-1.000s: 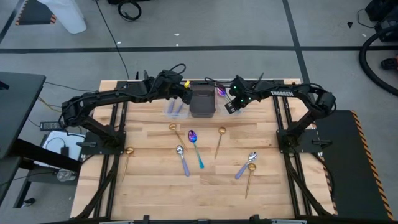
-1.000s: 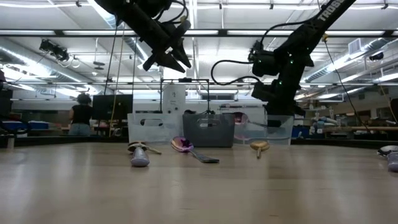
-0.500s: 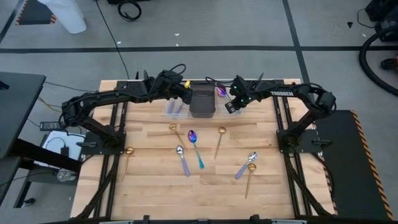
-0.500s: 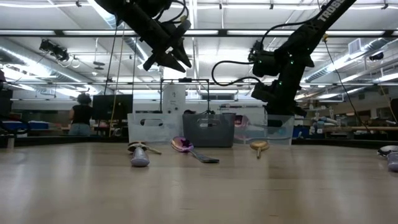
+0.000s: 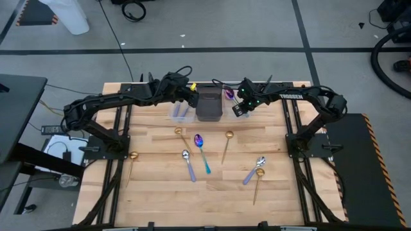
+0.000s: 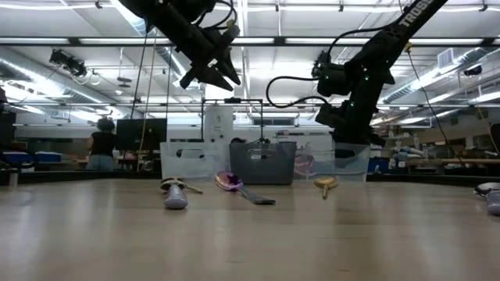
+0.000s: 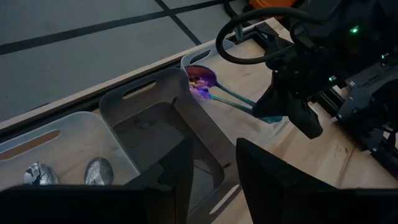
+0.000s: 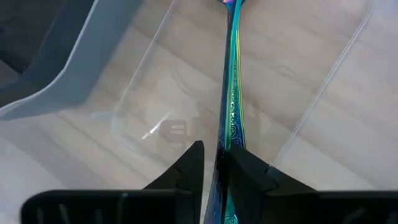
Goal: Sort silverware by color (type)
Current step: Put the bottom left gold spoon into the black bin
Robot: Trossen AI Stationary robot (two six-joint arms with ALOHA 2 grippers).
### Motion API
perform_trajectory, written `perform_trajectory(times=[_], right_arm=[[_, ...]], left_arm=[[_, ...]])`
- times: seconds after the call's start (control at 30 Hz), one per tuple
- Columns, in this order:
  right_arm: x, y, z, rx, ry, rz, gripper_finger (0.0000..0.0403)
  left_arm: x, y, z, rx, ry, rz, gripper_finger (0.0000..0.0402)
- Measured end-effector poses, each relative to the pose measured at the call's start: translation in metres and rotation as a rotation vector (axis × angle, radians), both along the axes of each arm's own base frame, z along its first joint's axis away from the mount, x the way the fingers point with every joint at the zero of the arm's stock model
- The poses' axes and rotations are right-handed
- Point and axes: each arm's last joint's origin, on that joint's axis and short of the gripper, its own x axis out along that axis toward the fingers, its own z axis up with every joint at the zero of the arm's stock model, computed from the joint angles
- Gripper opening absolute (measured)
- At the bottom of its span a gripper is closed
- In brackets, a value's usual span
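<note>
High view: 4 gold spoons, 2 lavender-handled.

teal-handled spoon: bowl cut off by frame edge, handle end hidden between right pincer fingers.

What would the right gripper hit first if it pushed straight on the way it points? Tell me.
Probably the floor of the clear bin. The right gripper points down into it along the teal-handled spoon between its fingers; depth is hard to judge.
</note>
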Motion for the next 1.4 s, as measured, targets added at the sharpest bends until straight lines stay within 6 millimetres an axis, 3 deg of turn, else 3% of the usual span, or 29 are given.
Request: perform_trajectory(times=[0.6,0.87,1.03,1.27,1.4], right_arm=[[0.0,0.0,0.0,0.004,-0.004,0.003,0.014],[0.001,0.001,0.003,0.052,-0.025,-0.003,0.0189],[0.005,-0.003,0.019,0.01,0.023,0.004,0.0215],[0.015,-0.012,0.051,-0.066,0.006,0.051,0.0222],[0.021,-0.017,0.067,-0.106,-0.034,0.058,0.0222]], left_arm=[[0.0,0.0,0.0,0.0,0.0,0.0,0.0128],[0.0,0.0,0.0,0.0,0.0,0.0,0.0128],[-0.003,-0.001,0.003,0.002,0.0,-0.001,0.0128],[-0.01,-0.005,0.008,-0.023,0.016,-0.027,0.0128],[-0.022,-0.013,0.005,-0.069,0.126,-0.037,0.0128]])
